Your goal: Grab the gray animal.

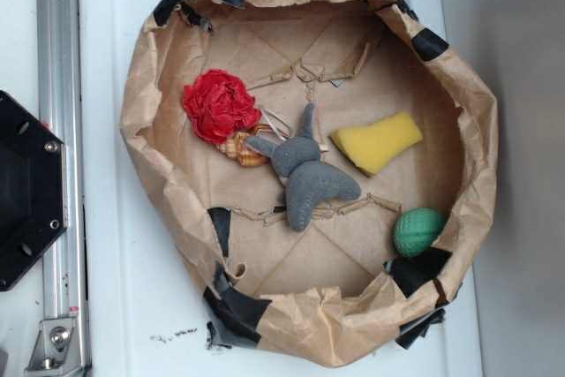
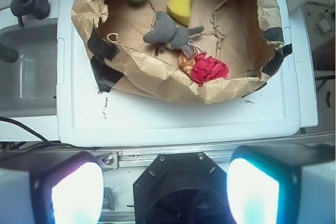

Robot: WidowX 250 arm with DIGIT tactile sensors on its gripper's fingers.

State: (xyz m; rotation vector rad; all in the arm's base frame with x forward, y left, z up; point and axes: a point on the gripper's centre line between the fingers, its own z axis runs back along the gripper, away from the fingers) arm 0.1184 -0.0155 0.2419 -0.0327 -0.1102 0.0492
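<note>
The gray animal lies in the middle of a brown paper basket, its broad forked tail toward the near rim. In the wrist view the gray animal shows far ahead, inside the basket. My gripper stands open with nothing between its two bright fingertips. It hangs over the black base, well short of the basket. The exterior view does not show the gripper.
Inside the basket lie a red ruffled ball, a small orange shell-like toy, a yellow sponge and a green textured ball. The basket sits on a white lid. A metal rail and black base are at the left.
</note>
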